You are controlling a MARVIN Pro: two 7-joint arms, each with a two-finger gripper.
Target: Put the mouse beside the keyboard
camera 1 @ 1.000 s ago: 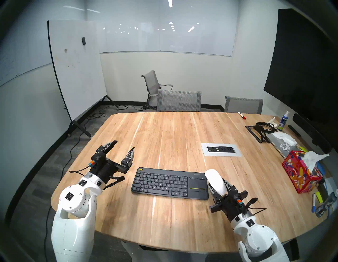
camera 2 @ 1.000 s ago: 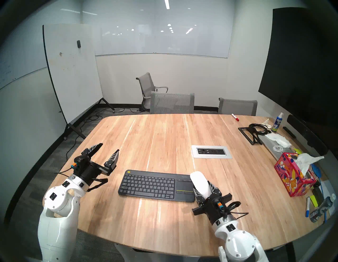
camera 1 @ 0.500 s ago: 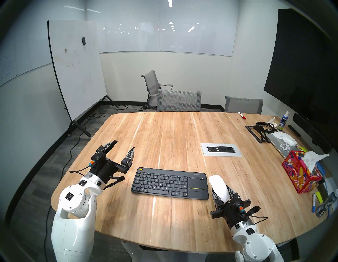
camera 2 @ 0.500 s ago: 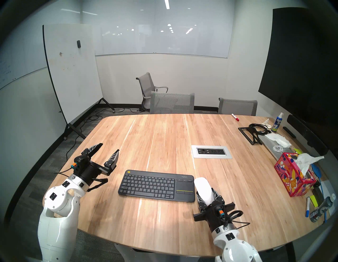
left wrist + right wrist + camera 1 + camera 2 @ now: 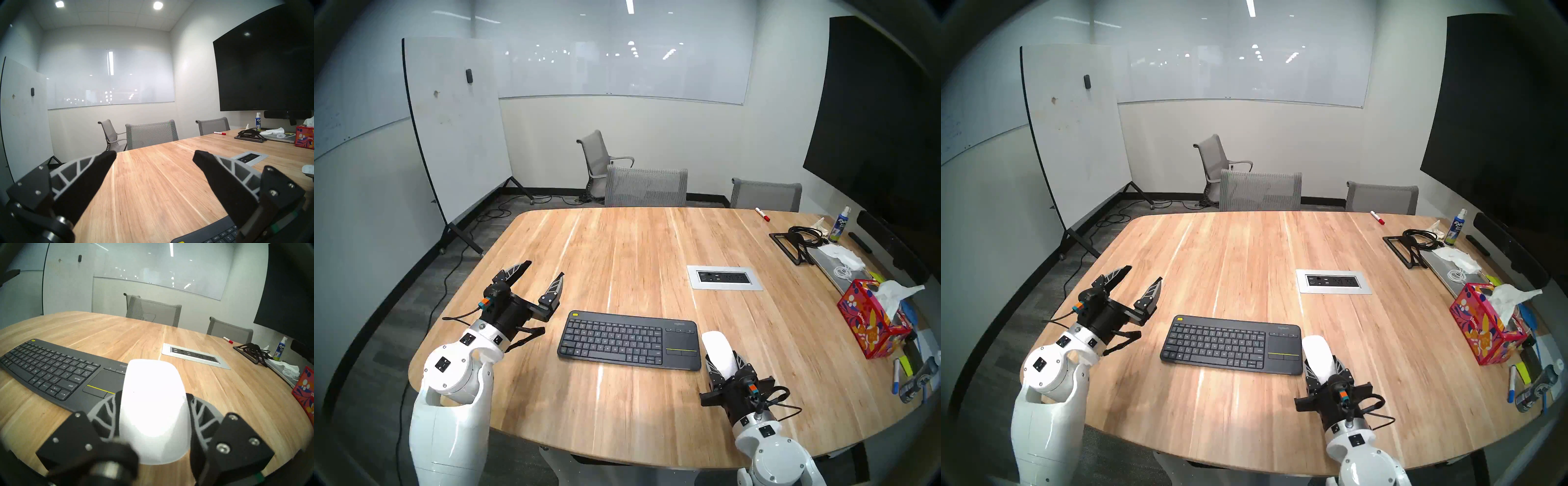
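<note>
Nearest the robot, right gripper [image 5: 722, 366] pinches the white mouse [image 5: 719, 351] by its sides, low at the keyboard [image 5: 629, 340] touchpad end, likely ready for set-down. Left gripper [image 5: 540, 275] spread, empty, parked clear. Socket panel [image 5: 724, 277] farther back.

Wood table [image 5: 636, 258] mid-room; grey chairs [image 5: 646, 187] at its far edge, rolling whiteboard [image 5: 456, 125] to its left, black screen [image 5: 873, 118] to its right, grey carpet [image 5: 415, 298] beneath

The mouse [image 5: 719, 353] sits between the right claw's [image 5: 725, 365] fingers — keyboard [image 5: 629, 340] just to its left. Socket panel [image 5: 724, 277] lies ahead.
</note>
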